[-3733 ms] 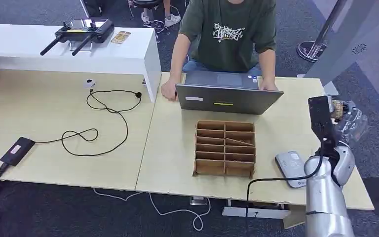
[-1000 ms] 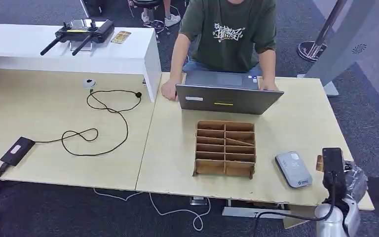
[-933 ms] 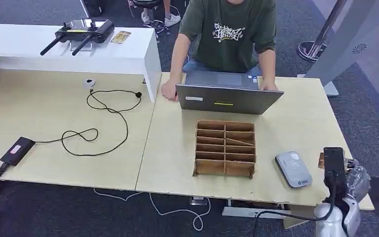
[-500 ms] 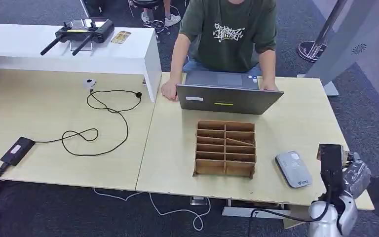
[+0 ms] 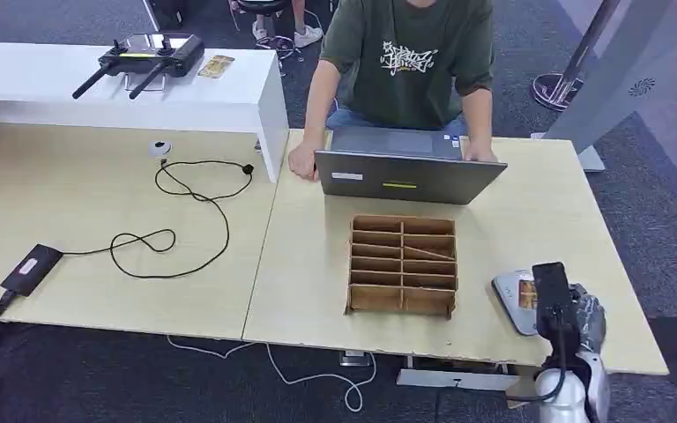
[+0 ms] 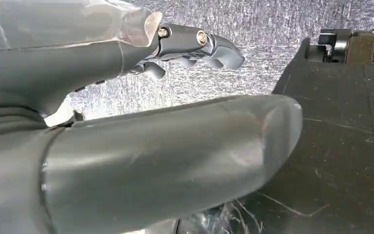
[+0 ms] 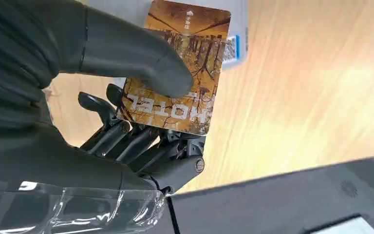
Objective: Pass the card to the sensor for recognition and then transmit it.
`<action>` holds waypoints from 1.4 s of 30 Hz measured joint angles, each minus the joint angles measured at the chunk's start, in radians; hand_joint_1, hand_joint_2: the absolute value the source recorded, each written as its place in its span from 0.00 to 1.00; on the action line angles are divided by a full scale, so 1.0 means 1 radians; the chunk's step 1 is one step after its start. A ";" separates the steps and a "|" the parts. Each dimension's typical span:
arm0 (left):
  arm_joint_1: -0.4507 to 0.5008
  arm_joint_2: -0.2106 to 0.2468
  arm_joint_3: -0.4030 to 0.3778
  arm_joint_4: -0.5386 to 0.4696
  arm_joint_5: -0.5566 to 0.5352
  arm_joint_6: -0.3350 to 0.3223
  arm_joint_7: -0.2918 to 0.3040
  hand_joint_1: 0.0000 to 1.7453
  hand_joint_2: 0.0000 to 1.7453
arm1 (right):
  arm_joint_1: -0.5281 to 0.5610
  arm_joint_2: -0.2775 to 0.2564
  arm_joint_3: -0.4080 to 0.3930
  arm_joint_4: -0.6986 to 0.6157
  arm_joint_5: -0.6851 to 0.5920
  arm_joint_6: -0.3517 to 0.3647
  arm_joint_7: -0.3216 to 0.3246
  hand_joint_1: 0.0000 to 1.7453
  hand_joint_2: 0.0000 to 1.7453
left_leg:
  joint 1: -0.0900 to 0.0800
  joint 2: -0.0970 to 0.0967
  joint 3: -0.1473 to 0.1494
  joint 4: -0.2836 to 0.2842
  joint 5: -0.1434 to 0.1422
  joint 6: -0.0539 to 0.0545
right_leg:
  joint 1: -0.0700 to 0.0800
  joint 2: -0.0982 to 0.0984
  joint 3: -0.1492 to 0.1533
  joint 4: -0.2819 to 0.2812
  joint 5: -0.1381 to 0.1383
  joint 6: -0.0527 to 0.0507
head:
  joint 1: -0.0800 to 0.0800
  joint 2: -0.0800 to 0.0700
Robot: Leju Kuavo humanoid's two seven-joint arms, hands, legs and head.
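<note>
Head view, lower right: right hand (image 5: 573, 310), pinching card (image 7: 177, 68) under thumb, now moved leftward over sensor (image 5: 513, 295) edge, so recognition likely imminent; left hand (image 6: 126, 146) open and empty.

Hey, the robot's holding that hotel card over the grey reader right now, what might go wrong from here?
The right hand holds the card between thumb and fingers near one end, so it might slip or tilt before it reads.

The card reader sits near the table front edge; a push from the hand could slide it toward the drop.

The person sits across behind the laptop, a long reach for the handover.
</note>
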 joint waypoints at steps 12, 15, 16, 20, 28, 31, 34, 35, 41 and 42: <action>0.000 0.004 -0.009 0.000 0.000 -0.001 0.000 0.00 0.00 | -0.027 -0.028 -0.004 0.087 0.003 -0.014 -0.002 1.00 1.00 | 0.000 0.000 0.000 0.000 0.000 0.000 | 0.000 0.000 0.000 0.000 0.000 0.000 | 0.000 0.000; 0.000 0.004 -0.009 0.000 0.000 0.000 0.000 0.00 0.00 | -0.027 -0.032 -0.005 0.094 0.003 -0.019 -0.003 1.00 1.00 | 0.000 0.000 0.000 0.000 0.000 0.000 | 0.000 0.000 0.000 0.000 0.000 0.000 | 0.000 0.000; 0.000 0.004 -0.010 0.000 0.000 0.000 0.000 0.00 0.00 | -0.027 -0.032 -0.005 0.096 0.003 -0.021 -0.004 1.00 1.00 | 0.000 0.000 0.000 0.000 0.000 0.000 | 0.000 0.000 0.000 0.000 0.000 0.000 | 0.000 0.000; 0.000 0.004 -0.010 0.000 0.000 0.001 0.000 0.00 0.00 | -0.030 -0.034 -0.005 0.106 0.011 -0.022 -0.010 1.00 1.00 | 0.000 0.000 0.000 0.000 0.000 0.000 | 0.000 0.000 0.000 0.000 0.000 0.000 | 0.000 0.000; 0.000 0.004 -0.010 0.000 0.001 -0.002 -0.004 0.00 0.00 | -0.045 -0.035 -0.006 0.137 0.018 -0.002 -0.009 1.00 1.00 | 0.000 0.000 0.000 0.000 0.000 0.000 | 0.000 0.000 0.000 0.000 0.000 0.000 | 0.000 0.000; -0.001 0.004 -0.011 0.000 0.001 -0.010 -0.006 0.00 0.00 | -0.061 -0.039 -0.006 0.170 0.018 0.024 0.002 1.00 1.00 | 0.000 0.001 0.001 0.000 0.000 0.000 | 0.000 0.001 0.000 0.000 0.000 0.000 | 0.000 0.000; -0.002 0.004 -0.012 0.000 0.001 -0.013 -0.006 0.00 0.00 | -0.089 -0.047 -0.006 0.220 0.019 0.047 0.009 1.00 1.00 | 0.000 0.002 0.001 0.000 0.000 0.000 | 0.000 0.001 0.000 0.000 0.000 0.000 | 0.000 0.000; -0.002 0.004 -0.012 0.000 0.002 -0.014 -0.006 0.00 0.00 | -0.102 -0.050 -0.006 0.241 0.019 0.048 0.009 1.00 1.00 | 0.000 0.002 0.002 0.000 0.000 0.000 | 0.000 0.002 0.001 0.000 0.000 0.000 | 0.000 0.000; -0.002 0.004 -0.016 0.000 0.002 -0.020 -0.006 0.00 0.00 | -0.150 -0.064 -0.006 0.324 0.019 0.029 0.008 1.00 1.00 | 0.000 0.002 0.006 0.000 0.000 0.000 | 0.000 0.002 0.004 -0.001 0.000 0.000 | 0.000 0.000; -0.002 0.004 -0.016 0.000 0.002 -0.020 -0.006 0.00 0.00 | -0.154 -0.066 -0.006 0.335 0.019 0.029 0.005 1.00 1.00 | 0.000 0.003 0.006 0.000 0.000 0.000 | 0.000 0.002 0.005 -0.001 0.000 0.000 | 0.000 0.000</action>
